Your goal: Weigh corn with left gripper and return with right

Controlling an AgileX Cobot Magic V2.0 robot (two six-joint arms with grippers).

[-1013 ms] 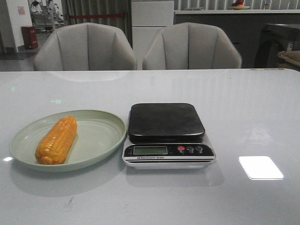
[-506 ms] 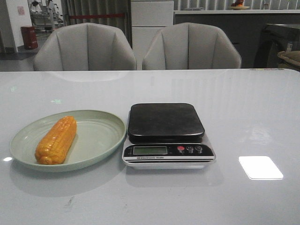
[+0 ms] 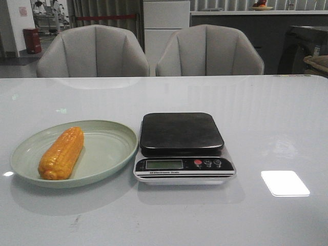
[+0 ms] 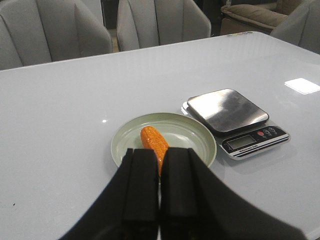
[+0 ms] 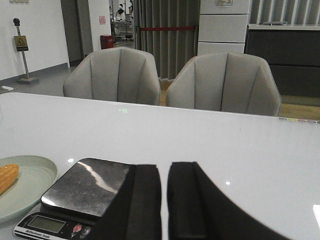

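- A glossy white table (image 3: 266, 118) fills the room in front of me, with two grey chairs (image 3: 92, 51) pulled up at its far edge.
- The corn (image 3: 62, 152) lies on the left part of the green plate (image 3: 110, 148), and the plate sits just beside the scale (image 3: 182, 147), on its left.
- The cob's long axis runs roughly away from me, tilted a little to the right at its far end.
- My left gripper (image 4: 159, 200) hangs above the table short of the plate, fingers pressed nearly together and holding nothing; the corn shows just past the fingertips, almost in line with them.
- My right gripper (image 5: 164, 200) hovers near the scale, fingers close together with a thin gap between them, also empty.
- The left arm is the nearer one to the cob, so I judge the pickup is its job: open wide, then straddle the cob across its width.
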